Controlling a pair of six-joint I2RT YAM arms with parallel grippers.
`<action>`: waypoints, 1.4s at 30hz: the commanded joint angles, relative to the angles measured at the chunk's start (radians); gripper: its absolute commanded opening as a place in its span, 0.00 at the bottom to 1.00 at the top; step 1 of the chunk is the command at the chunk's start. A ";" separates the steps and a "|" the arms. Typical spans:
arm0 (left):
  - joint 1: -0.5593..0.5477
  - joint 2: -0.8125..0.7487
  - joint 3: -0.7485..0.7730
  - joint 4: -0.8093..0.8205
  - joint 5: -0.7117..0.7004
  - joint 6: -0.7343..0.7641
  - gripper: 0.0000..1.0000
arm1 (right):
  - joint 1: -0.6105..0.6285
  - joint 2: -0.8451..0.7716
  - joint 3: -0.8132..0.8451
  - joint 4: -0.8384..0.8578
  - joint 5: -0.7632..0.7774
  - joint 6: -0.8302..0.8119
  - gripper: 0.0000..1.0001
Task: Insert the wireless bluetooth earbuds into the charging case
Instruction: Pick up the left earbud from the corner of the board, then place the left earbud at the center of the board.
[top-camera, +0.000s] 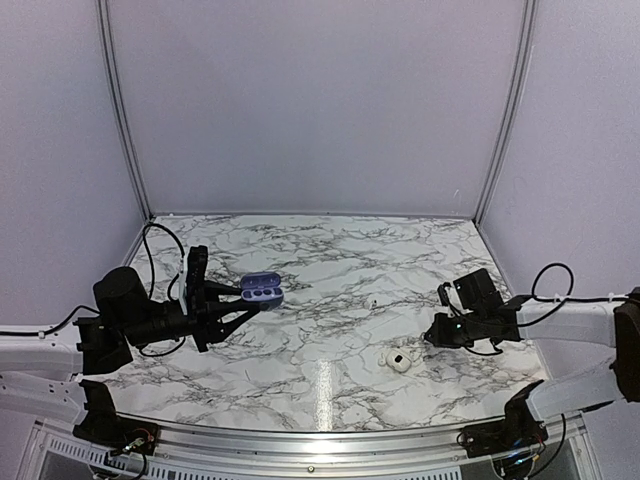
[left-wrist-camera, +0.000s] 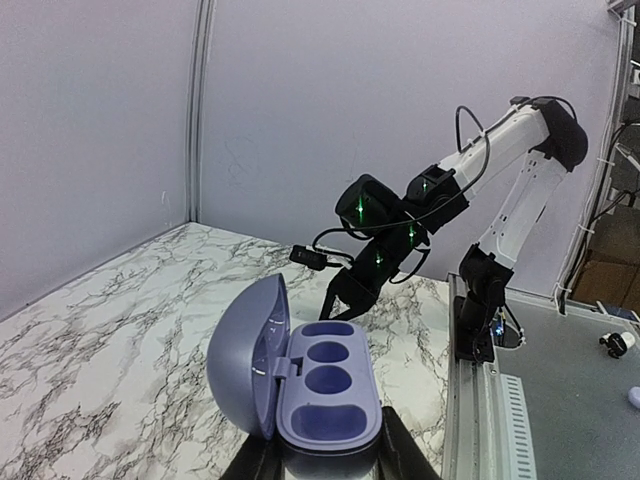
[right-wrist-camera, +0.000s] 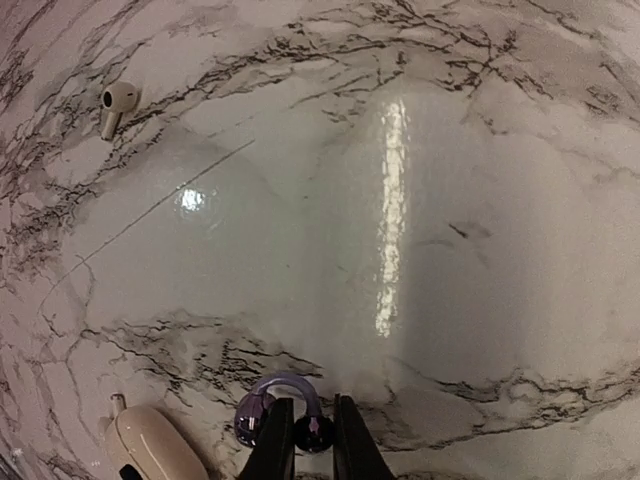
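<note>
Nearest the arms: a cream object (right-wrist-camera: 150, 450) lying on the table (top-camera: 330, 250), just beside the right gripper (right-wrist-camera: 305, 445). Jaws there narrow, almost together, tips at a small purple loop-shaped earbud; impossible to tell whether pinched or only touched. Further out on the left: the left gripper (left-wrist-camera: 328, 455) clamped on the base of the case (left-wrist-camera: 330, 385), lid swung up and open, wells facing up and empty. Farther off: a second earbud (right-wrist-camera: 118, 100), white with a short stem, well apart from both grippers.

Likely step: fetching the first earbud. Worth aiming squarely for the loop, not the cream object. Pinch across the rounded body, gently, since smooth plastic may squirt out. Leave the curved band free for seating. Hold the case level and steady. Approach from above, clear of the lid, and line up with one well before lowering
</note>
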 joint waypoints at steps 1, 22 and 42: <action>0.000 -0.011 0.019 0.008 -0.025 -0.029 0.09 | 0.055 -0.038 0.097 0.017 0.005 0.016 0.03; 0.010 -0.016 -0.003 0.005 -0.032 -0.089 0.09 | 0.481 0.437 0.405 0.170 0.122 0.062 0.06; 0.010 -0.022 -0.007 0.004 -0.032 -0.088 0.09 | 0.433 0.388 0.408 0.136 0.061 0.028 0.26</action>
